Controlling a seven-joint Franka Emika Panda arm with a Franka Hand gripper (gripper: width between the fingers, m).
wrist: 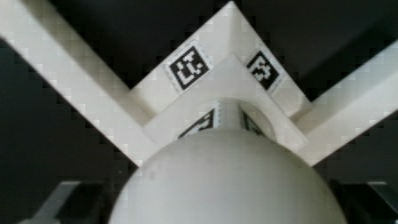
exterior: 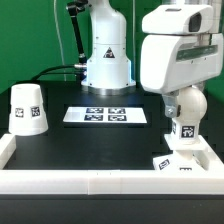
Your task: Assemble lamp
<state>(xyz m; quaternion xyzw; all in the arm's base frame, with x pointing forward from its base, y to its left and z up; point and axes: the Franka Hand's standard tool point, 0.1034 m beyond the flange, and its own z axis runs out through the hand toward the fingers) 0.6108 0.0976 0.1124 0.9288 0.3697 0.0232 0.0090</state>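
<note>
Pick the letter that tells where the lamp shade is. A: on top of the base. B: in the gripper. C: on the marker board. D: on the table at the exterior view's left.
D: the shade stands alone on the black table at the exterior view's left, while the gripper holds the bulb at the right, above the base.

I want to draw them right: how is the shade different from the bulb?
The shade is a tapered cup; the bulb is a round ball. The shade stands alone on the table at the exterior view's left; the bulb is at the right, under the pincer, over the base. Both are white with black-and-white tags.
</note>
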